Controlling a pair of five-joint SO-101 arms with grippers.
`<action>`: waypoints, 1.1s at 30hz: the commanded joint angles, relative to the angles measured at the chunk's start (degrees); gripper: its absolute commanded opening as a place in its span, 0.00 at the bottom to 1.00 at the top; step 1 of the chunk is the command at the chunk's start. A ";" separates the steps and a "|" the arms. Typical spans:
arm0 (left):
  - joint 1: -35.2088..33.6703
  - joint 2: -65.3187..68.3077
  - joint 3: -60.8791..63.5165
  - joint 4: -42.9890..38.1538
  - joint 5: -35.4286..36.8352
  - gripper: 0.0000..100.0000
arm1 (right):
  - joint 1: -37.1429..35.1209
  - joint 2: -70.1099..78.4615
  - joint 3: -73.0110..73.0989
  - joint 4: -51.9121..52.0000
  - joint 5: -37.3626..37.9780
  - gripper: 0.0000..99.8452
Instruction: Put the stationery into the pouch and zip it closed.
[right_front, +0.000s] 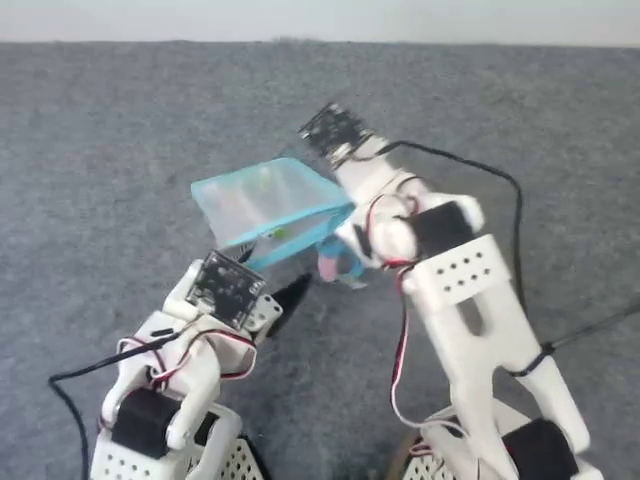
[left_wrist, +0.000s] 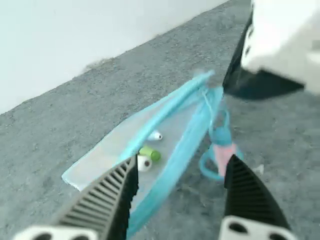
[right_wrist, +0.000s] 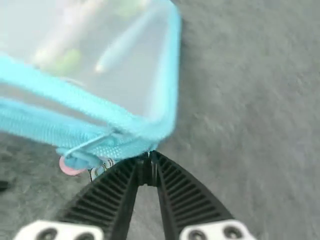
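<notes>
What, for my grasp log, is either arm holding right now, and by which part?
The right gripper, jaws shut, holds the pouch by its corner at the zipper's end. The left gripper, jaws open, holds nothing.

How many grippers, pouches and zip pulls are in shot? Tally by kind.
Grippers: 2, the left gripper open and the right gripper shut on a pouch corner
Pouch: 1
Zip pull: 1
Total: 4
The stationery inside the pouch is too blurred to count.
</notes>
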 joint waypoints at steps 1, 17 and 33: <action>-1.93 0.00 -1.63 -2.20 1.58 0.26 | -7.16 -2.33 1.41 -4.44 1.14 0.01; -8.62 0.09 1.36 -7.03 1.85 0.26 | -12.70 -3.12 12.22 -17.10 10.02 0.09; -10.11 0.09 -1.19 -4.84 1.85 0.26 | -11.82 -3.03 12.40 -29.05 8.88 0.09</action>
